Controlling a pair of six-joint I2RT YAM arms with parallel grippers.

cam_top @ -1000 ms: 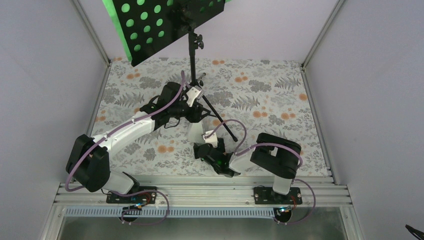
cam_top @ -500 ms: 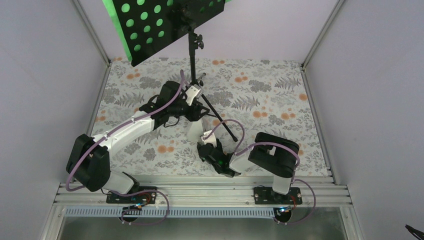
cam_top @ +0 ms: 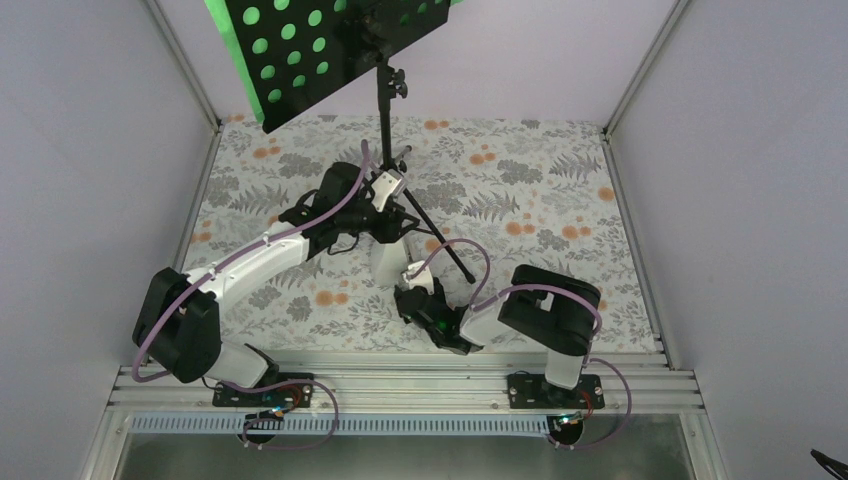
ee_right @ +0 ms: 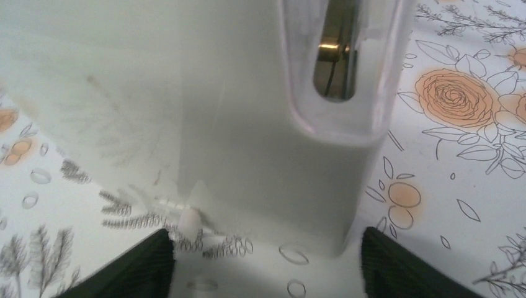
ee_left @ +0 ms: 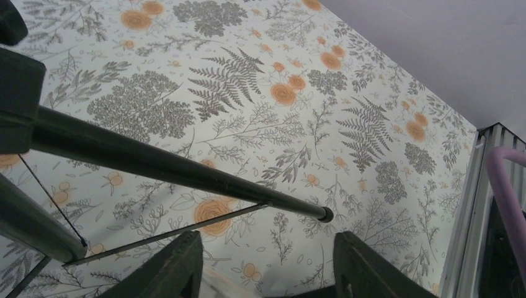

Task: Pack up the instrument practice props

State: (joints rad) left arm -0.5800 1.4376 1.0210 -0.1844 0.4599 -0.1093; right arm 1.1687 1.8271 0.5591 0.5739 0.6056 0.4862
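step in hand looks like grabbing the metronome. the right gripper [ee_right: 267,270] is sitting low over the floral table cover [ee_right: 459,99], jaws spread wide and holding nothing. the white metronome [ee_right: 248,118] is filling the space straight ahead of its fingertips [ee_right: 139,264], roughly centred in the gap, with its base just past them. no pad looks to be touching it, though the contact line is hard to read. next move, as a guess: it is needing a short push forward so the body sits between the fingers, then a squeeze on the two flat sides and a straight lift, going easy since the smooth tapered shell could slip upward out of the grip. the right arm is folding tight, elbow bulging out to the gripper's right and forearm reaching back toward the middle of the table, wrist pitched down. just beyond the metronome the left gripper [ee_left: 267,273] is also open and empty, fingers parted. a black tripod leg [ee_left: 186,171] is running across just ahead of them, not between them, with thin brace wires below it. the left arm is stretching out long and diagonal from its base, wrist tipped down at the foot of the music stand [cam_top: 382,110]. farther off, well above both grippers, the round-holed desk [cam_top: 300,50] is standing tilted on the pole. the green pages [cam_top: 216,15] are showing behind it, so the stand and pages are not yet packed.
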